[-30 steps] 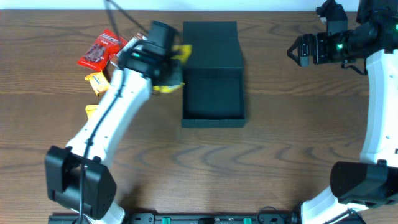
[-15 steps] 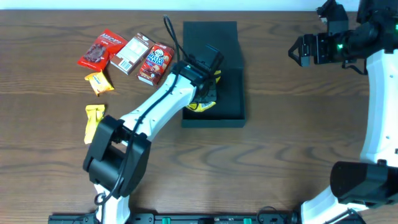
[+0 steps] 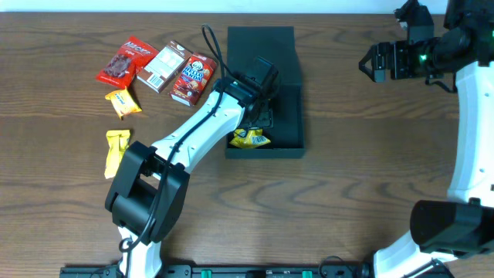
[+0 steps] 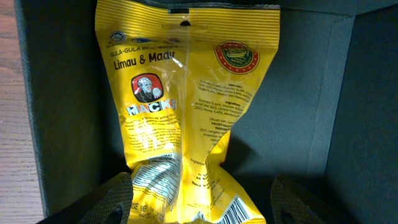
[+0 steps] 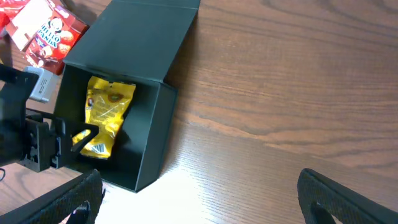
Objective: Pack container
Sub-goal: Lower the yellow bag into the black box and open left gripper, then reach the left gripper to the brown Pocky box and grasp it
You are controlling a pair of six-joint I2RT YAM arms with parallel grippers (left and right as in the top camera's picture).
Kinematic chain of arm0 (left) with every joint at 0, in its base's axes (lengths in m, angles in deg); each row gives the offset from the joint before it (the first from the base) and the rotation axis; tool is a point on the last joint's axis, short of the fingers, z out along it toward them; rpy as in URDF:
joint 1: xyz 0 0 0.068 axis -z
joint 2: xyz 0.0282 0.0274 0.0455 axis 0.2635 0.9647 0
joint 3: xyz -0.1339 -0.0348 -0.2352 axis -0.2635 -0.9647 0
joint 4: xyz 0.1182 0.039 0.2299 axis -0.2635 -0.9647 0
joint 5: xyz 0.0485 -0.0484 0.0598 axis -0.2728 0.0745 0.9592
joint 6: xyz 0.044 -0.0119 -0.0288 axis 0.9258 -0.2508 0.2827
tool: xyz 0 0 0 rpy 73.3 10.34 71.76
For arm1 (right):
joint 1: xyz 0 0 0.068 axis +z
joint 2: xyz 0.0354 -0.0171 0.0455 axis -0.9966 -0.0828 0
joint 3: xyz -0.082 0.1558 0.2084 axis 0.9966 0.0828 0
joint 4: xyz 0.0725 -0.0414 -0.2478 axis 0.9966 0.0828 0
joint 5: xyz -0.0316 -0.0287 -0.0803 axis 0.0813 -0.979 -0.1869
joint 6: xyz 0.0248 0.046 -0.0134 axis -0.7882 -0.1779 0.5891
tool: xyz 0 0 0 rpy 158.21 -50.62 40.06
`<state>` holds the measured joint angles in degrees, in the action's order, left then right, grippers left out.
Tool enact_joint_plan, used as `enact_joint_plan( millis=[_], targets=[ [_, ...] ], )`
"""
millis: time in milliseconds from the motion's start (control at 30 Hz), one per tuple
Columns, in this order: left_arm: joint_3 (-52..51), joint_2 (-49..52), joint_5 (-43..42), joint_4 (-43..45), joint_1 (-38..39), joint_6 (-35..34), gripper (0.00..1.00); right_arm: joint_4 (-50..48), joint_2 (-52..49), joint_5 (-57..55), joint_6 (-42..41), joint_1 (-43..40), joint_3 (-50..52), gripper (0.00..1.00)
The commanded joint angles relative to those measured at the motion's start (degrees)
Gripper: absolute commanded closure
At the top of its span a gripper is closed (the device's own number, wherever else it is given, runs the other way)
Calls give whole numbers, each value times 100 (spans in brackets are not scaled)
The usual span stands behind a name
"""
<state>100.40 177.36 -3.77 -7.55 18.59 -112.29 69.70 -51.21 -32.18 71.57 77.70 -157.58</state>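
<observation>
The dark container [image 3: 285, 116] lies mid-table with its flap lid [image 3: 261, 52] laid back flat. A yellow snack packet [image 3: 249, 139] rests on its floor at the front left corner. My left gripper [image 3: 259, 117] hovers inside the container right over the packet. In the left wrist view its jaws stand open either side of the yellow packet's [image 4: 186, 106] lower end, the left gripper [image 4: 208, 202] not pinching it. My right gripper [image 3: 370, 62] hangs open far right, well away; from the right wrist view the right gripper [image 5: 205, 205] holds nothing above bare wood, looking at the container [image 5: 155, 124].
Left of the container lie a red packet [image 3: 124, 62], a white-brown box [image 3: 164, 66], a red Hello Panda box [image 3: 193, 77], a small orange candy [image 3: 120, 102] and another yellow packet [image 3: 116, 150]. The left arm crosses the container's left wall.
The left gripper swung from the container's left side to over its inside, then opened; the yellow packet now lies released on the container floor, nearer the front wall.
</observation>
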Motion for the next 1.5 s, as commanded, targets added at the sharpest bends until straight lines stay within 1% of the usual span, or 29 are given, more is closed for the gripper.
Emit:
enact_joint_plan(
  millis=[0,100,133,200,267,300,333,367,400,467,500,600,700,767,833,933,967,1033,1133,1233,1400,1467],
  targets=[
    [166,-116,-59,-17,-11,190,31,2,68,4,-70,-35,-7,1],
    [474,-396,127,-22,-17,612,34,2,68,4,-70,-35,-7,1],
    [612,-525,433,-24,-20,745,34,4,68,4,-70,-35,-7,1],
    [846,-767,1346,-26,-22,966,26,11,68,4,-70,-35,-7,1],
    [979,-973,2354,81,-61,1307,24,22,68,4,-70,-35,-7,1],
    [990,-1067,2778,254,-140,1816,24,26,68,4,-70,-35,-7,1],
    [990,-1093,2940,400,-249,2398,23,24,68,4,-70,-35,-7,1],
    [988,-1088,2953,507,-376,2894,22,26,68,4,-70,-35,-7,1],
    [984,-1047,2951,579,-501,3206,19,24,68,4,-70,-35,-7,1],
    [981,-916,2800,702,-863,3674,5,26,68,4,-70,-35,-7,1],
    [981,-820,2483,726,-1106,3978,3,26,68,4,-68,-35,-7,1],
    [981,-557,1423,791,-1740,4898,5,26,68,4,-68,-35,-7,1],
    [981,-328,872,973,-2269,5549,5,28,68,2,-68,-35,-7,1],
    [981,-205,671,1130,-2551,5770,5,31,68,2,-68,-35,-7,1],
    [981,-72,503,1320,-2813,5836,5,33,68,2,-68,-35,-7,1],
    [981,166,-105,1696,-3158,5836,5,33,68,2,-68,-35,-7,1],
    [981,271,-442,1849,-3250,5838,5,33,68,0,-68,-35,-7,1],
    [981,470,-678,2081,-3329,5836,5,35,68,0,-68,-35,-7,1],
    [981,944,-448,2347,-3346,5880,5,76,68,0,-68,-35,-7,1],
    [981,1196,-428,2461,-3346,5877,5,90,68,0,-68,-35,-7,1],
    [981,1563,-426,2277,-3351,5888,5,87,68,0,-68,-35,-7,1],
    [981,1641,-428,2223,-3351,6052,5,87,68,0,-68,-35,-7,1]
  ],
)
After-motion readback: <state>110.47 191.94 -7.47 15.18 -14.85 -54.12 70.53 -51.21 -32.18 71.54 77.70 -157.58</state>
